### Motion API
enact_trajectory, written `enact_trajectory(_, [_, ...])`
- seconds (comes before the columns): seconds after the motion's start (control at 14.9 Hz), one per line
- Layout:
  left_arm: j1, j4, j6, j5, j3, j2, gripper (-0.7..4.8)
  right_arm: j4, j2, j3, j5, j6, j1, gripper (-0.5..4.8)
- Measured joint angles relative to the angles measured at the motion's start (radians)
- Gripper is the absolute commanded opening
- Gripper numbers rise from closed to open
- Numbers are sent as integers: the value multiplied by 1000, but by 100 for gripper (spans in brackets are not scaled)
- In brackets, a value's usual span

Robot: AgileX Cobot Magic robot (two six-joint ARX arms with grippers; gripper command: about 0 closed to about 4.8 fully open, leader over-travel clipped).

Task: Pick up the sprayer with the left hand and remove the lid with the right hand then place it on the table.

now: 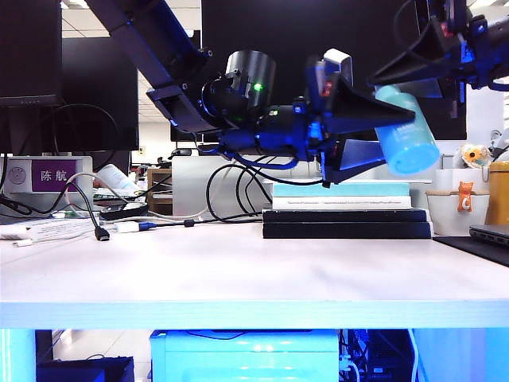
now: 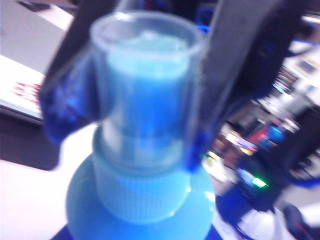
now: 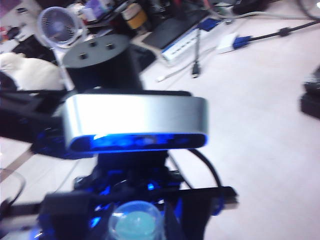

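I've got the table [image 1: 238, 270] stretched white across the exterior view, bare along its front, with a stack of books [image 1: 343, 213] at the back and cables [image 1: 95, 223] trailing off to the left side. Above it both arms are up in the air. The left hand [image 1: 374, 127], coming in from the left, carries the sprayer [image 1: 407, 131] well clear of the table, above the right end of the books. Its fingers are clamped partway in on the teal body, so it's holding, not gaping.

The bottle lies tilted: its flat bottom faces down and toward the exterior camera, its neck runs up and away to the upper left. That long axis is what matters for me now, since the lid has to slide off along it.

The right hand [image 2: 145, 115] drops in from the top right corner of the exterior view and is the one at the neck. From the left wrist view I see its dark fingers [image 2: 235, 75] either side of the lid [image 2: 145, 90], the clear cap sitting over the spray head, pressed in close against it. Narrow, then, and I judge it gripping the lid, though the picture is blurred.

The lid sits seated on the collar. My read: pull straight out along the neck, away from the left hand, no twisting sideways
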Motion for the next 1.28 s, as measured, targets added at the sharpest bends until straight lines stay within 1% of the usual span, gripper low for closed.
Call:
enact_trajectory(0.13, [-1, -23, 24, -80, 2, -2, 214, 23, 2, 0, 46, 3, 0, -6])
enact_trajectory(0.2, [-2, -52, 53, -113, 3, -6, 214, 32, 3, -1, 62, 3, 0, -6])
enact_trajectory(0.27, [-4, -100, 99, -148, 8, -8, 214, 40, 7, -2, 95, 3, 0, -6])
enact_trajectory(0.34, [-6, -126, 124, -179, 9, -9, 214, 41, 7, -7, 134, 3, 2, -6])
enact_trajectory(0.54, [-9, -171, 151, -234, 11, -14, 214, 55, 8, -11, 187, 9, 5, -6])
enact_trajectory(0.74, [-9, -207, 166, -257, 18, -18, 213, 87, 8, -15, 233, 35, 10, -6])
enact_trajectory(1.01, [-6, -267, 206, -260, 25, -24, 209, 113, 14, -19, 244, 58, 11, -6])
enact_trajectory(1.07, [-6, -272, 211, -248, 26, -24, 209, 112, 14, -19, 243, 60, 11, -6])
enact_trajectory(1.28, [3, -289, 225, -106, 26, -20, 204, 113, 13, -19, 188, 64, 13, -6])
